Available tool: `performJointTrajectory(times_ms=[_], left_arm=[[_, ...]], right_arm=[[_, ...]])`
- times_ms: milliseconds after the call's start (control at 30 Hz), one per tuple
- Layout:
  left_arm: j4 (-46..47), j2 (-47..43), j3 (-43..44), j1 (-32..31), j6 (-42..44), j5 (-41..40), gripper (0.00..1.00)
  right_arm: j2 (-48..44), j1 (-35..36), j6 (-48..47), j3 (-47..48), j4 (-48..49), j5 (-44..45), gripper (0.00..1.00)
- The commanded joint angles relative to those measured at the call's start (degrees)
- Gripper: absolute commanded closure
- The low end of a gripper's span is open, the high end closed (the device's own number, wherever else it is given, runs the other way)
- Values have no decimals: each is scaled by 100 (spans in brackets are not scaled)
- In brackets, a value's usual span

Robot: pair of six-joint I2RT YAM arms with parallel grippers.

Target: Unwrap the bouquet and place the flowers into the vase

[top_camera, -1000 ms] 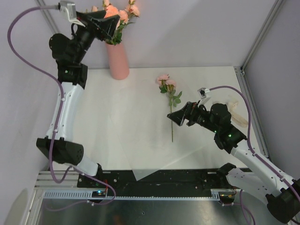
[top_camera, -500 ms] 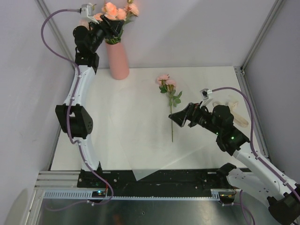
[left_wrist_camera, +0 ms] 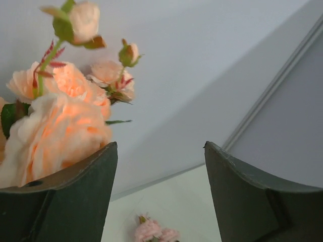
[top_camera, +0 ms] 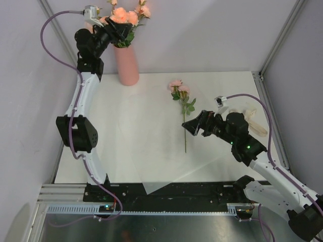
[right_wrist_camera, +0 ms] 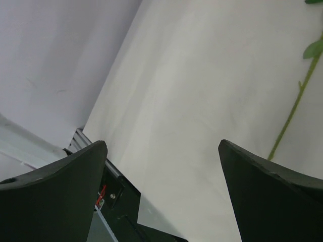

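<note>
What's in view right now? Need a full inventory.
vase: one, salmon pink, upright, far left of table
flowers in vase: several, peach-pink with green leaves, standing in the vase
loose sprig: one, pink blooms on a green stem, lying mid-table
wrapping paper: one sheet, translucent white, flat on the table, corner over the near edge
ribbon: one, cream, right side of table, behind the right arm
table: one, white
left claw: black, open, up at the blooms in the vase
right claw: black, open, beside the sprig's stem
</note>
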Motion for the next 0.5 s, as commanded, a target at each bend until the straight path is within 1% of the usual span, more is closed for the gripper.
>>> performJointTrajectory(times_ms=[0, 200, 333, 467], left_arm=[[206, -1161, -562, -27, -242, 300, 26], [194, -2502, -2250, -154, -112, 182, 24], [35, -3474, -3285, -163, -24, -44, 21], [-412, -4468, -4313, -209, 252, -367, 20]], right_arm=[[200, 18, -81, 14, -275, 527, 1], [544, -33, -256, 12, -385, 1317, 4], [950, -234, -364, 13, -177, 1356, 9], [1540, -464, -453, 13, 215, 1094, 15]])
